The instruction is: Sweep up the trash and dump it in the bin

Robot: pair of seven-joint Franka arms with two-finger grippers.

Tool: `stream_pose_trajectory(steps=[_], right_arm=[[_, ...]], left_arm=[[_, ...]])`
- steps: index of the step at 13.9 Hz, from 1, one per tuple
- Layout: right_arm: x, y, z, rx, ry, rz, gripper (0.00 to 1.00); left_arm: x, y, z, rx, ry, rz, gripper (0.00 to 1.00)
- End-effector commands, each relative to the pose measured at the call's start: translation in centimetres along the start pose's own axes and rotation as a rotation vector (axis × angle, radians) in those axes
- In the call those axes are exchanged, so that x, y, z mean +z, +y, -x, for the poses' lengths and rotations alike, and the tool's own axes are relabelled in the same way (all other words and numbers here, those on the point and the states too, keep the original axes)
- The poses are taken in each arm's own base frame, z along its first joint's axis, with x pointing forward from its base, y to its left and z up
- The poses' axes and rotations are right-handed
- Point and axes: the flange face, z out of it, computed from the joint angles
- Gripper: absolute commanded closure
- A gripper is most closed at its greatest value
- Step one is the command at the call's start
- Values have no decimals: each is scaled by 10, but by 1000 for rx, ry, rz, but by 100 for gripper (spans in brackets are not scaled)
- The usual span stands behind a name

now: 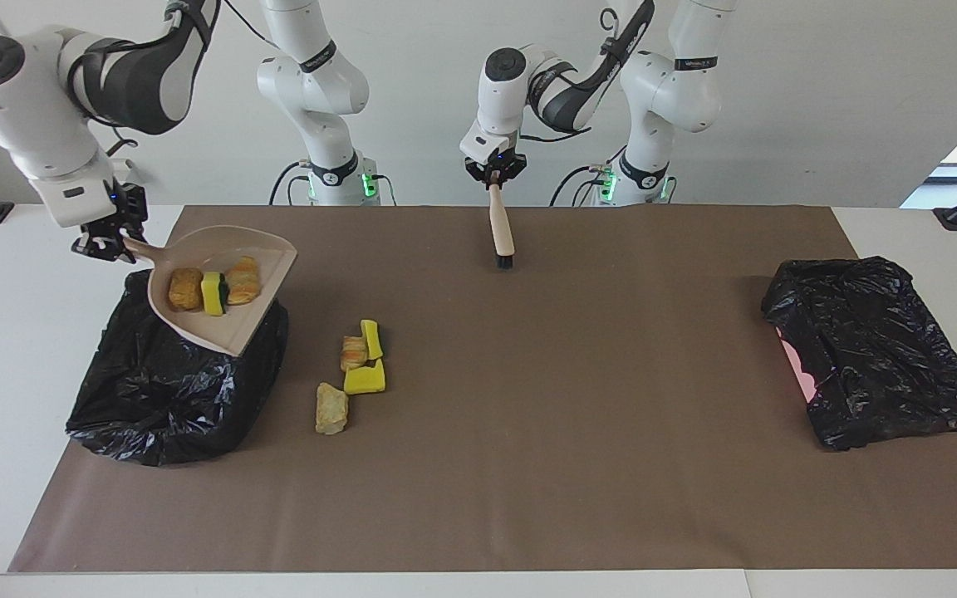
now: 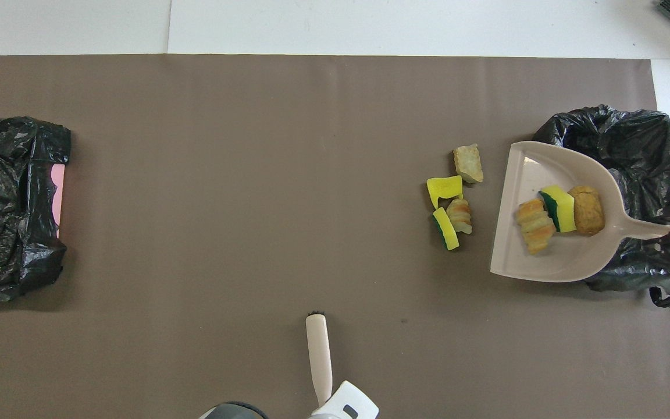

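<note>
Two black bin bags sit on a brown paper sheet (image 1: 528, 465) that covers the white worktop (image 1: 927, 249), under a plain white wall. The right gripper (image 1: 110, 241), fingers clamped on the handle, holds the beige dustpan (image 1: 258, 249) tilted over the bin (image 1: 171, 390) at the right arm's end, its open lip toward the table's middle. Three trash scraps (image 1: 214, 289) lie in the pan; four more (image 1: 354, 374) lie on the paper beside the bin. The left gripper (image 1: 494, 173) grips a brush (image 1: 501, 232), its long axis pointing away from the robots, bristles down. The other bag (image 1: 877, 349) lies at the left arm's end.
</note>
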Motion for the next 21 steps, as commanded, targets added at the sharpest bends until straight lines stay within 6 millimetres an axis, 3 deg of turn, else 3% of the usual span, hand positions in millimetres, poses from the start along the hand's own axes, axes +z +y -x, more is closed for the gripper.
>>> stream_pose_trajectory(steps=[1,4,5,6,7,8,12,15,18,21], right_arm=[[1,40,35,-90,-127,25,100],[-8,53,28,-227,-282,97,100],[-8,56,25,-279,-329,109,100],[-9,59,16,-327,-372,118,100],[-10,61,12,-368,-410,121,100],[-9,62,6,-419,-434,116,100],[1,70,-11,-644,-563,159,100],[-2,72,-12,-688,-629,163,100],[-26,60,-7,-717,-702,149,100],[-64,36,11,-661,-713,157,100]], left_arm=[[9,1,0,-17,18,1,100],[23,7,2,-8,7,-17,100],[23,8,0,-10,3,-23,85],[20,8,-4,-16,4,-17,58],[20,8,-6,-14,3,-19,25],[13,9,-11,-12,14,-8,0],[-48,4,-75,46,68,12,0],[-110,-21,-137,93,149,4,0],[-191,-70,-202,151,211,18,0],[-260,-119,-249,231,277,-4,0]])
